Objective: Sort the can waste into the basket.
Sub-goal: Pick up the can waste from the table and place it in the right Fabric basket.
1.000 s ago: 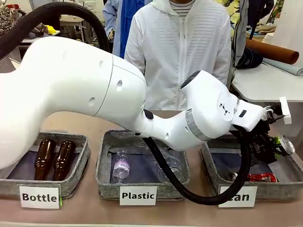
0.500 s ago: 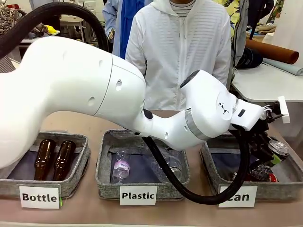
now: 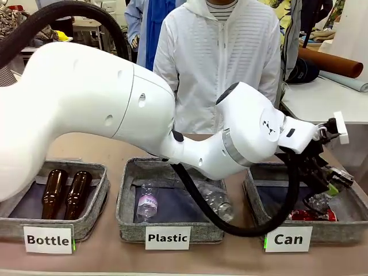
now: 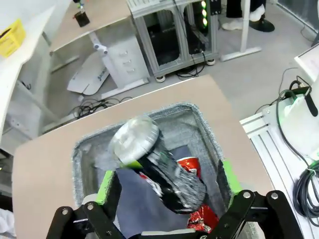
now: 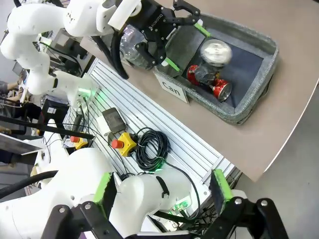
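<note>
Red can point(image 4: 192, 167) lies in the basket point(image 3: 256, 201); we see the black can point(image 4: 159, 164) (released by the left gripper's point(image 4: 164, 186) spread fingers) dropping in.

The black can point(image 4: 159, 169) is covering the middle of the red can point(image 4: 195, 196) in the left wrist view. In the front view, the left arm's black cable point(image 3: 253, 224) is crossing the Can basket point(image 3: 256, 198), and the picture's right edge is cutting off its far end.

- Left arm point(image 3: 103, 109): glossy white rounded shells, thick black cable point(image 3: 213, 213) looping beneath.
- Left gripper point(image 4: 167, 199): black linkage behind the jaws, green pads point(image 4: 104, 189).
- Person point(image 3: 221, 52): white zipped hooded jacket.
</note>
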Motion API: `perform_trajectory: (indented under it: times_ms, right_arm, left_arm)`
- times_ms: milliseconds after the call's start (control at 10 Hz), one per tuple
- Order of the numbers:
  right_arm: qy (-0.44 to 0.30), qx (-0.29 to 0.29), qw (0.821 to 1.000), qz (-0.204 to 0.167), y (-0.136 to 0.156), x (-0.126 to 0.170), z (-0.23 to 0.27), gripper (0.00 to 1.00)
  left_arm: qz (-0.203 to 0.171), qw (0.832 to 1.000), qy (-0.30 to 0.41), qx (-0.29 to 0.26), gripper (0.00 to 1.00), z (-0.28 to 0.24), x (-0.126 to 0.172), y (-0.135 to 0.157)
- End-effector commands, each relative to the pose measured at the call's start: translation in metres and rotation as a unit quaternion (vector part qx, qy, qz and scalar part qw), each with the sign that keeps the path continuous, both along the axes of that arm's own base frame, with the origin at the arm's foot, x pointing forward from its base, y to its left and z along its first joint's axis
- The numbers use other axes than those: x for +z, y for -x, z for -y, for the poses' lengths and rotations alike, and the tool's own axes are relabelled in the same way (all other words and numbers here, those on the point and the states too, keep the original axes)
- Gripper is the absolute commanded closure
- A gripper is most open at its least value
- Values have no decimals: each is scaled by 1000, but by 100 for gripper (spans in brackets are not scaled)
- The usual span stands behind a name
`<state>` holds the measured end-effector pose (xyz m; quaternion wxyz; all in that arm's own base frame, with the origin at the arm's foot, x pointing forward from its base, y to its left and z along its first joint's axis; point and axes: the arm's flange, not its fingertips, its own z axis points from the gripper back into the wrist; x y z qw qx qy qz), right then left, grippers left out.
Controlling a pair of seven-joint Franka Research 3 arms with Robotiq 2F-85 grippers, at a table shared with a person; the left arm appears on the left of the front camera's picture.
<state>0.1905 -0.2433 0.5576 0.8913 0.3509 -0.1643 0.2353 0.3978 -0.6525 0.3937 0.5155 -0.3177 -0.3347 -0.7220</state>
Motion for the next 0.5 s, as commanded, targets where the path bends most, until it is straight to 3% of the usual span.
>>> perform_trajectory:
  times_ms: [0, 100, 400]
  right_arm:
    - [5, -5, 1000, -5, -2, 4, 0, 0]
    - [0, 0, 1000, 0, 0, 0, 0, 0]
    - [-38, 60, 997, -8, -44, 1, -32, 0]
  left_arm:
    - [-15, 999, 22, 20, 0, -27, 21, -2]
    - [-29, 998, 39, 33, 0, -55, 43, -3]
    - [-132, 982, 122, 54, 0, -163, 112, 1]
